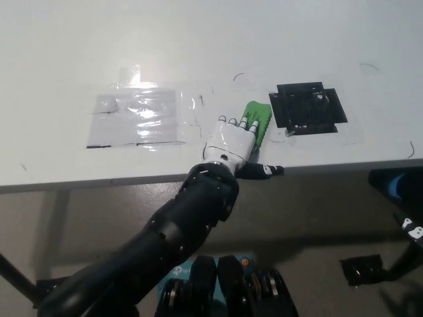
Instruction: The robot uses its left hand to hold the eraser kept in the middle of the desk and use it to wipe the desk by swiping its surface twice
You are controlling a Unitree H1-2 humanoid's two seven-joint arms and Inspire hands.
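A green eraser (pixel 259 116) lies on the white desk (pixel 198 39), close to its front edge and just left of a black square patch (pixel 308 107). My white left hand (pixel 230 142) lies flat on the eraser's near end and presses it to the surface. Its fingers cover the lower half, and its dark thumb (pixel 264 170) sticks out along the desk edge. The arm reaches up from the lower left. A black shape at the right edge below the desk looks like my right hand (pixel 408 228). It is mostly cut off, so I cannot tell how it stands.
A clear taped plastic sheet (pixel 135 119) lies on the desk left of the hand. Small pen marks dot the surface. The front edge (pixel 119 179) runs right under the wrist, with floor and desk legs below.
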